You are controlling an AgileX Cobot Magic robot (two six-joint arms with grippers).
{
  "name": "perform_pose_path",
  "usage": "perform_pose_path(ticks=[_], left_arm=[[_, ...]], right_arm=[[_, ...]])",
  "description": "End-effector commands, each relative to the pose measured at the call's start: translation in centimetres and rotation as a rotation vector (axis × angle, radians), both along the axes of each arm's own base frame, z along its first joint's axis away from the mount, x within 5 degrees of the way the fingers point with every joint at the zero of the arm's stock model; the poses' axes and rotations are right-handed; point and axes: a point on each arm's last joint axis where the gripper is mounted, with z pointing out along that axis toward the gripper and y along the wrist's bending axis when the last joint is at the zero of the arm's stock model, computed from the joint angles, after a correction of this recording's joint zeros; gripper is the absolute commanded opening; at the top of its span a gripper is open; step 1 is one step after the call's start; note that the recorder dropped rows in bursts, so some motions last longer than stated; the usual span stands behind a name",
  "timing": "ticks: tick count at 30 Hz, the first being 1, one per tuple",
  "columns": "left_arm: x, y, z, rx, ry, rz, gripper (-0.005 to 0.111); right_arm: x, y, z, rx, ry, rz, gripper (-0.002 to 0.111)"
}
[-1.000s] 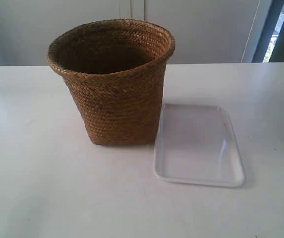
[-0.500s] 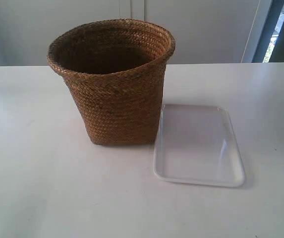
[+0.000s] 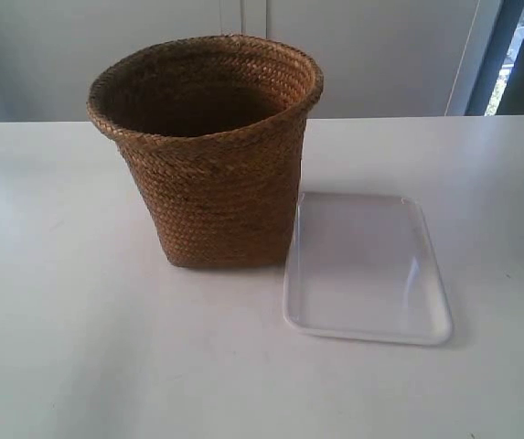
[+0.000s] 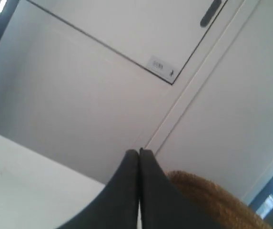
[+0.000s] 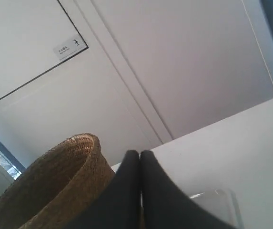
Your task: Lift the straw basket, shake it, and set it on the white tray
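Exterior downward, wrists upward past basket (image 3: 211, 155)

Exterior view: 1 basket (image 3: 211, 155), 1 tray (image 3: 364, 270), 1 tabletop (image 3: 79, 347). Claws: 2 total, i.e. 1 left claw (image 4: 139, 151) in left wrist view, 1 right claw (image 5: 140, 152) in right wrist view. Wall sign (image 4: 161, 67): 1 per wrist view.

No change is registered over the past second: in the exterior view the straw basket (image 3: 216, 183), left of centre, and the white tray (image 3: 367, 270), at lower right, are found exactly where they were on the desk (image 3: 60, 320).
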Motion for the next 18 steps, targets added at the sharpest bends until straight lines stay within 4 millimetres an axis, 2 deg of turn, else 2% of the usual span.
perform_pose_path(ticks=[1,4,6,9,11,13,18], left_arm=[[0.3,-0.4,-0.5,0.084,0.079,-0.032,0.0],[0.3,-0.3,-0.3,0.074,0.064,-0.022,0.0],[1.0,-0.2,0.4,0.1,0.074,-0.014,0.0],[4.0,-0.3,3.0,0.111,0.138,-0.041,0.0],[6.7,-0.9,4.0,0.176,0.269,-0.125,0.0],[9.3,-1.4,4.1,0.212,0.393,-0.21,0.0],[13.0,-1.7,4.8,0.217,0.497,-0.283,0.0]], right_arm=[[0.9,-0.1,-0.4,-0.012,0.076,-0.009,0.0],[1.5,0.1,0.1,-0.091,0.023,0.007,0.0],[2.9,0.2,1.4,-0.117,0.004,0.016,0.0],[6.9,0.3,3.8,-0.153,0.08,0.009,0.0],[9.8,0.2,5.2,-0.217,0.179,0.0,0.0],[11.8,0.0,6.5,-0.292,0.286,-0.007,0.0],[14.6,0.1,8.4,-0.44,0.463,0.052,0.0]])
